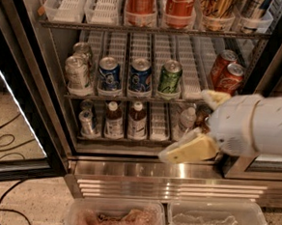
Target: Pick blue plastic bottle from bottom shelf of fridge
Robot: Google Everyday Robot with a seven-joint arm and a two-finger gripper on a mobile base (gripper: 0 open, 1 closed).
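Two small dark brown bottles with white caps and pale labels stand side by side on the bottom shelf (119, 141) of the fridge (175, 177). My gripper (183, 126) is open and empty, on a white arm coming in from the right. Its yellowish fingers (191, 149) are spread in front of the right part of the bottom shelf. It is to the right of both brown bottles and apart from them.
A clear bottle (185, 118) stands behind the gripper and small silver cans (87, 120) at the shelf's left. The middle rack holds silver (78, 74), blue (110, 73), green (170, 77) and red cans (226, 72). The open glass door (20, 106) is on the left. Two plastic bins (114, 219) sit below.
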